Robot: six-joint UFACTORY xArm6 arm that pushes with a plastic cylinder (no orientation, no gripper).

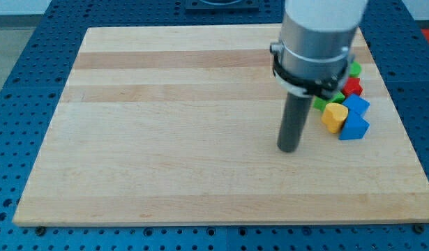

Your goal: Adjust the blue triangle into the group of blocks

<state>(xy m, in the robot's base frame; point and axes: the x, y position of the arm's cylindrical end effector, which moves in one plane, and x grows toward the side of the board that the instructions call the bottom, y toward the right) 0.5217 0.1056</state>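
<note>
The blue triangle [354,128] lies at the view's right, at the lower edge of the group, touching a yellow block [333,116]. Above it are a blue block [356,105], a red block [351,87], a green block [354,69] and another green block [320,103], partly hidden by the arm. My tip [289,148] rests on the wooden board [165,125], to the left of and slightly below the yellow block, apart from all the blocks.
The arm's grey cylinder [319,42] hides part of the group at the view's top right. The board's right edge runs close behind the blocks. A blue perforated table [19,84] surrounds the board.
</note>
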